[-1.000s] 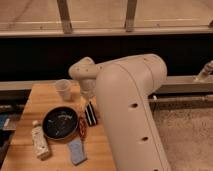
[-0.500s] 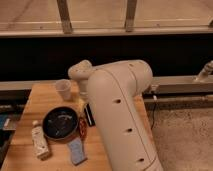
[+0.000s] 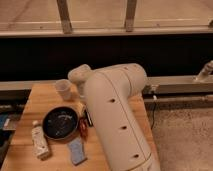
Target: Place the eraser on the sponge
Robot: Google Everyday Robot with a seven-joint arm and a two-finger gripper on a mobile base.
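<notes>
My big white arm [image 3: 117, 115] fills the middle of the view and covers the right half of the wooden table [image 3: 37, 97]. The gripper [image 3: 88, 118] is down at the arm's left edge, over the table and mostly hidden by the arm. A small black piece with a white stripe shows there; it looks like the eraser [image 3: 89, 116], just above a reddish-brown oval object [image 3: 83, 129]. The pale blue sponge [image 3: 76, 150] lies flat near the table's front edge, below and a little left of the gripper.
A black bowl [image 3: 60, 123] sits left of the gripper. A white bottle [image 3: 40, 143] lies at the front left. A pale cup [image 3: 63, 88] stands at the back of the table. Behind are a dark wall and a rail; bare floor is on the right.
The arm has swung left and down, and the table's right edge has come into view. The objects on the table have stayed in place.
</notes>
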